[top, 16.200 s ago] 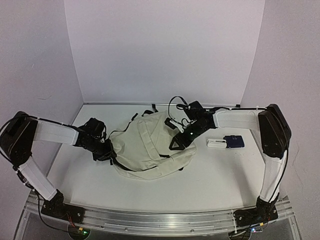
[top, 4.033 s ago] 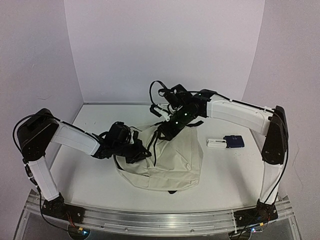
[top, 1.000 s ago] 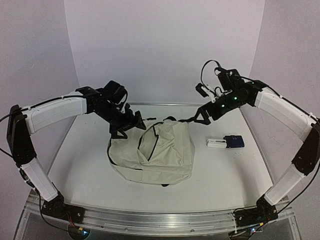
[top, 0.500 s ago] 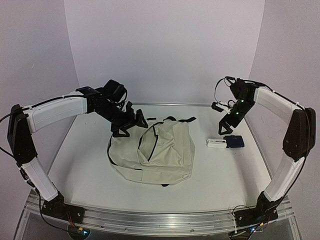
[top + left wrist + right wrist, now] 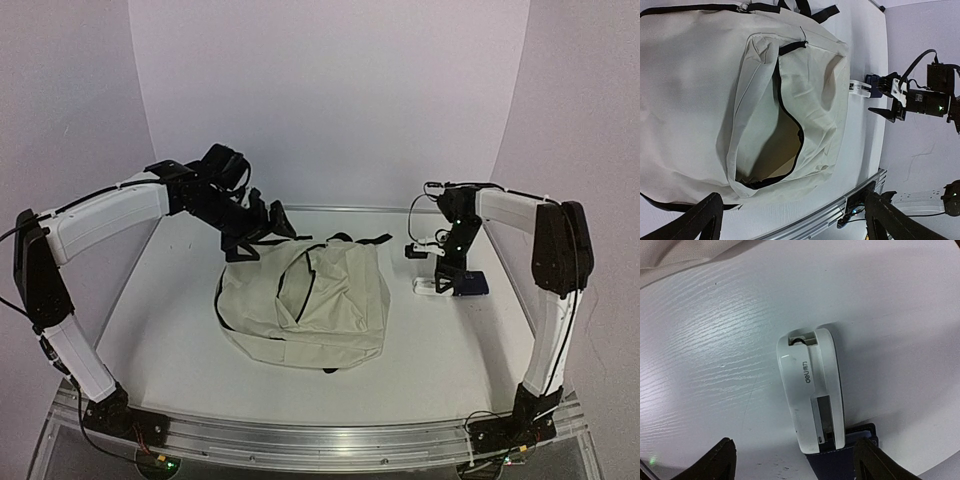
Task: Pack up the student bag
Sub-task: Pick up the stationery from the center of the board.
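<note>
The student bag [image 5: 320,300], cream fabric with black zip lines and straps, lies flat mid-table. Its front pocket gapes open in the left wrist view, dark inside [image 5: 772,150]. My left gripper [image 5: 258,232] hovers open above the bag's far left corner, nothing between its fingers [image 5: 792,220]. A white stapler [image 5: 432,288] lies right of the bag, its end against a dark blue flat item [image 5: 470,283]. My right gripper [image 5: 446,272] hangs directly over the stapler [image 5: 812,395], open [image 5: 797,460], one finger on each side with gaps between.
The blue item [image 5: 840,467] lies under the stapler's right end. Black straps [image 5: 355,238] trail from the bag's far edge. Purple walls close the back and sides. An aluminium rail [image 5: 320,440] runs along the near edge.
My right arm has swung from high beside the bag's far right corner down over the stapler, jaws narrowing slightly. The black strap now lies slack. My left gripper drew back a little.
</note>
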Action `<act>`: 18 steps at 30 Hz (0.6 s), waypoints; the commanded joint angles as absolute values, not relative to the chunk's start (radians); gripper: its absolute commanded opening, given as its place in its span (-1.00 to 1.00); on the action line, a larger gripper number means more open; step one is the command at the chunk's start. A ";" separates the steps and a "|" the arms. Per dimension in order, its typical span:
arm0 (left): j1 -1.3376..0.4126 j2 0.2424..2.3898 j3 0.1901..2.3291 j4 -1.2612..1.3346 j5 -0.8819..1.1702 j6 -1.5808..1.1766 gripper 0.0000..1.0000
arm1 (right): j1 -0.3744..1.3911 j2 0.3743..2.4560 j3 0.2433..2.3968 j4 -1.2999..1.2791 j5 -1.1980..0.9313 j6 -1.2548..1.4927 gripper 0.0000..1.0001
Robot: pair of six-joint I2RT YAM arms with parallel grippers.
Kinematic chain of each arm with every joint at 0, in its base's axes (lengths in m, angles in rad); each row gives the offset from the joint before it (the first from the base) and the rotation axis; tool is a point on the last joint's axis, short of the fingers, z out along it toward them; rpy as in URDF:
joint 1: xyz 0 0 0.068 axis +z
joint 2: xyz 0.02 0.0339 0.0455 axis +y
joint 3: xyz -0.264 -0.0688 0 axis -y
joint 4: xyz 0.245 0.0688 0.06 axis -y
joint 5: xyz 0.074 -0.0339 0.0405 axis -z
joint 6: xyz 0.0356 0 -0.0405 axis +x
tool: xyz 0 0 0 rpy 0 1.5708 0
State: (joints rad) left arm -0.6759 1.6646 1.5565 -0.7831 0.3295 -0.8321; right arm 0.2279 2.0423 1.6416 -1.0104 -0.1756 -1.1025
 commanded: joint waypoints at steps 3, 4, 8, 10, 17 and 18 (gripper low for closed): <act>-0.656 1.682 1.615 -0.823 0.313 -0.841 0.96 | 0.230 2.097 1.624 -0.912 -0.145 -1.184 0.56; -0.654 1.683 1.621 -0.824 0.309 -0.844 0.96 | 0.230 2.109 1.623 -0.902 -0.142 -1.191 0.54; -0.642 1.673 1.634 -0.826 0.286 -0.861 0.95 | 0.228 2.134 1.616 -0.875 -0.155 -1.201 0.40; -0.637 1.670 1.638 -0.835 0.273 -0.872 0.93 | 0.226 2.138 1.602 -0.869 -0.175 -1.204 0.30; -0.613 1.661 1.637 -0.829 0.280 -0.862 0.89 | 0.225 2.085 1.527 -0.866 -0.223 -1.185 -0.28; -0.609 1.665 1.639 -0.831 0.282 -0.855 0.88 | 0.225 2.066 1.528 -0.867 -0.230 -1.166 -0.33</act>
State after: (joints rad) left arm -0.6293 1.6855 1.5913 -0.8311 0.2845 -0.8646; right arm 0.2276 2.1297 1.5536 -0.8546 -0.1844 -1.1932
